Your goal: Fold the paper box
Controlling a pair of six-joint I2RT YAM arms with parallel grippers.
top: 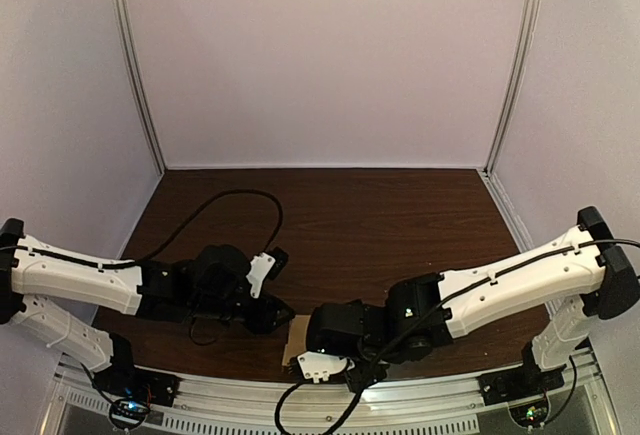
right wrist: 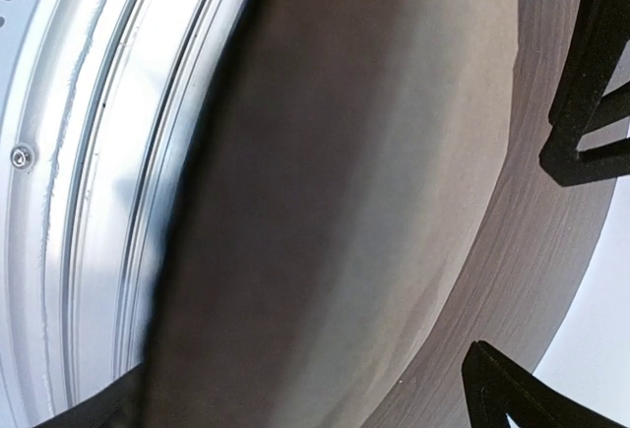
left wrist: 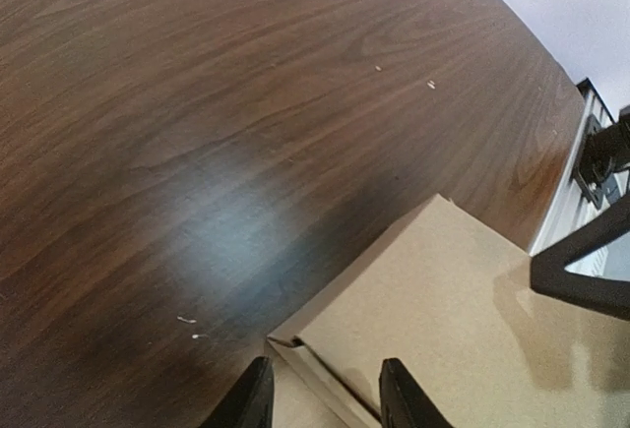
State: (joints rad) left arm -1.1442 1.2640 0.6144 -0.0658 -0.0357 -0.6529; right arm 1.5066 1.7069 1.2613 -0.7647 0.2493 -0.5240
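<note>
The brown paper box [top: 296,341] lies flat at the table's near edge, mostly hidden between the two arms. In the left wrist view the box [left wrist: 463,310] fills the lower right, with one corner and a folded side flap showing. My left gripper [left wrist: 325,403] is open, and its black fingers [left wrist: 252,398] straddle that corner from above. The box [right wrist: 345,202] sits dark and very close in the right wrist view. My right gripper [right wrist: 305,408] is open around it, one fingertip [right wrist: 507,394] standing off the box's edge over bare table.
An aluminium rail [right wrist: 89,152] runs along the near table edge right beside the box. The dark wooden table [top: 350,215] stretches back to white walls. A black cable [top: 235,200] loops behind the left arm. The left gripper's finger [right wrist: 591,84] shows in the right wrist view.
</note>
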